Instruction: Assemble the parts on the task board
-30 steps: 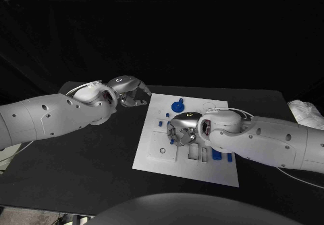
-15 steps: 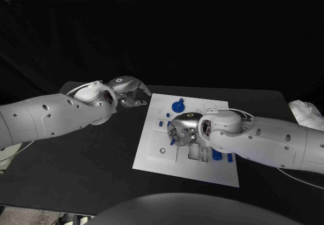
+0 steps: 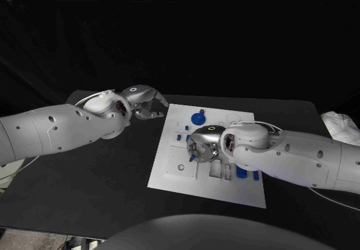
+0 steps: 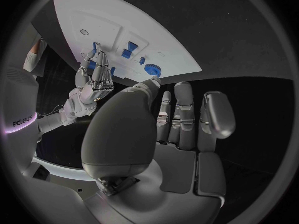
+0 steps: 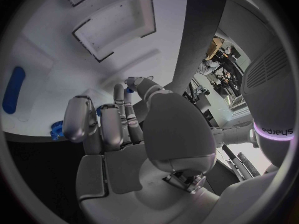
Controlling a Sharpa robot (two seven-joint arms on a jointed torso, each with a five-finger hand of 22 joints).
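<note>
Parts (image 3: 197, 117) sit blue on the flat white task board (image 3: 171, 177) mid-table. My left hand (image 3: 147, 105) hovers off its left edge, fingers curled, empty. My right hand (image 3: 204, 147) holds a small blue piece in its fingers above the board.

My right hand (image 3: 204, 146) kept its place over task board (image 3: 171, 174); fingers now lower over board's middle slots. My left hand (image 3: 147, 105) shifted marginally, fingers curled a bit looser, just off board's far left corner.
</note>
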